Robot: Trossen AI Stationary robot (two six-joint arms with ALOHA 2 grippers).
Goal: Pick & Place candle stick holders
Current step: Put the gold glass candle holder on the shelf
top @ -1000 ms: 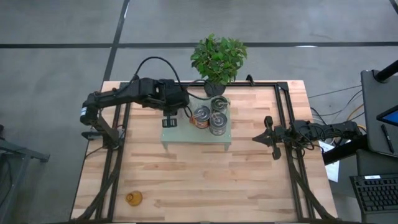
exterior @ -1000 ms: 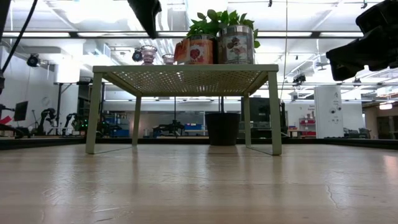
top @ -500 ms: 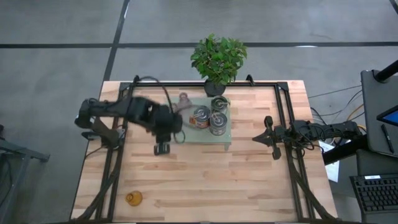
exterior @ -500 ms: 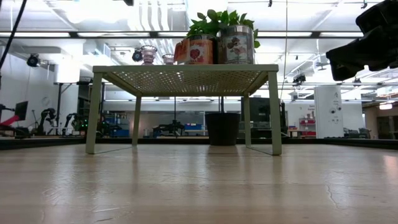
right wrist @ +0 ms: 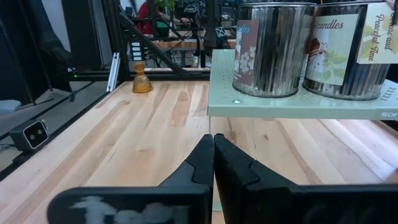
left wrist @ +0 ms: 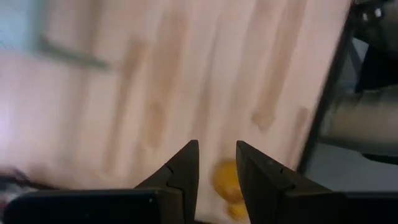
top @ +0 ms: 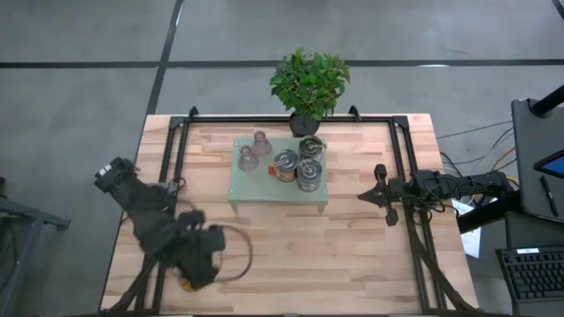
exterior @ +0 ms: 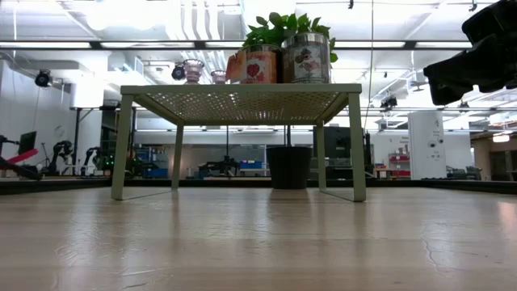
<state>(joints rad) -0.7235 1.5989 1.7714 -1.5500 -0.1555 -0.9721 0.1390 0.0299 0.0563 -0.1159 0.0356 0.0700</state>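
Note:
Two pinkish glass holders (top: 248, 159) (top: 261, 141) and three silver metal holders (top: 285, 165) (top: 310, 147) (top: 307, 175) stand on the pale green perforated stand (top: 264, 194). They also show in the low view (exterior: 192, 70) (exterior: 307, 56). The amber glass holder (top: 185, 283) stands on its base at the table's near left corner. My left gripper (left wrist: 216, 168) is open high above it, and the holder (left wrist: 225, 182) shows beyond the gap between its fingers. My right gripper (right wrist: 213, 155) is shut and empty at the table's right side.
A leafy plant in a black pot (top: 308, 84) stands at the far edge behind the stand. Black frame rails (top: 172, 158) (top: 407, 176) run along both sides of the table. Bare wood (top: 317, 255) lies between the stand and the near edge.
My left gripper has swung from above the stand's left part toward the table's near left corner and now hangs over the amber holder. It has left the low view. The two pinkish holders stay on the stand.

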